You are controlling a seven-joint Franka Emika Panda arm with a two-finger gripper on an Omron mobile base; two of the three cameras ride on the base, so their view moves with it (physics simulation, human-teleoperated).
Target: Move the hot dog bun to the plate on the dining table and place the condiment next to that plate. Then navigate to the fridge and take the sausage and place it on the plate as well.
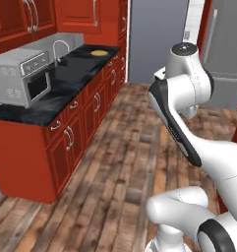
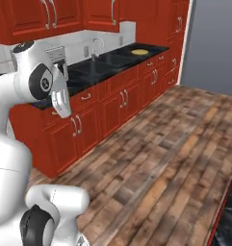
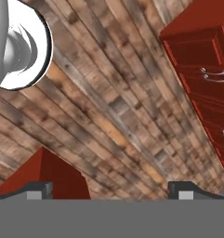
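My gripper (image 3: 113, 193) stands open over the wooden floor, its two dark fingertips (image 3: 39, 189) far apart with nothing between them. The arm is folded up high above the base. The grey steel-look fridge (image 1: 224, 49) stands at the far right behind the arm, its long vertical handle showing. A corner of the dining table (image 2: 229, 223), black top on a red edge, sits at the lower right of the right base view. Its red base (image 3: 43, 176) pokes in beside my left fingertip. The hot dog bun, the plate, the condiment and the sausage are out of view.
A red cabinet run with a black top (image 1: 66, 93) lines the left, carrying a steel microwave (image 1: 21, 76), a sink with a faucet (image 1: 61, 49) and a yellow-rimmed plate (image 1: 99, 52). Plank floor (image 1: 125, 162) stretches between it and the arm.
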